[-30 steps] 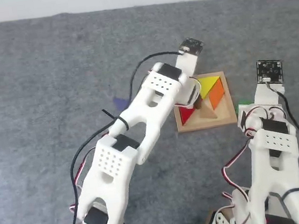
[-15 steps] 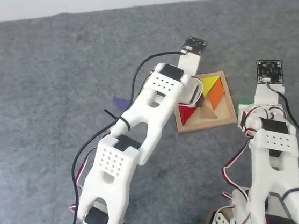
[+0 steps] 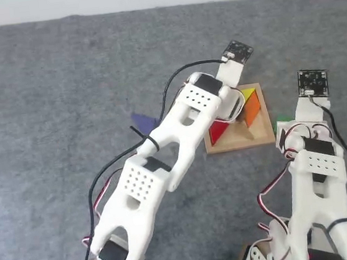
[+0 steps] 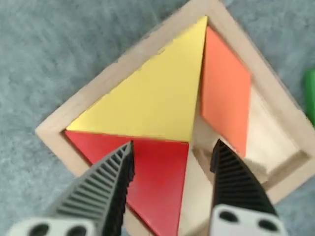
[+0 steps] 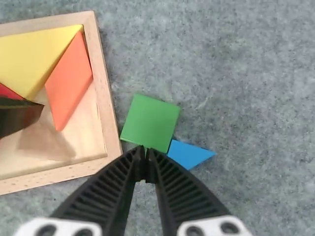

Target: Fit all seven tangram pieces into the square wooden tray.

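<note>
the left end effector [image 4: 173, 150] hangs over the square wooden tray [image 4: 51, 132] with its fingers apart and nothing between them; one finger is above the red triangle [image 4: 157, 182], the other above bare wood beside it; one of the red triangle's short edges meets the yellow triangle [image 4: 147, 101], and the orange parallelogram [image 4: 224, 93] lies along the yellow one's other side; seen from above, yellow fills the tray's 12 o'clock part, orange the 2 o'clock part and red the 8 o'clock part, with bare wood toward 5 o'clock; the right end effector [image 5: 145, 153] has its fingers pressed together on nothing, tips at the edge of the green square [image 5: 150, 123]; this square lies on the grey worktop [image 3: 62, 86] just beside the tray's 3 o'clock rim; a blue triangle [image 5: 189, 153] touches the square's corner; a purple piece [image 3: 143, 118] lies at the tray's 9 o'clock, well apart from it, partly behind the left arm.
</note>
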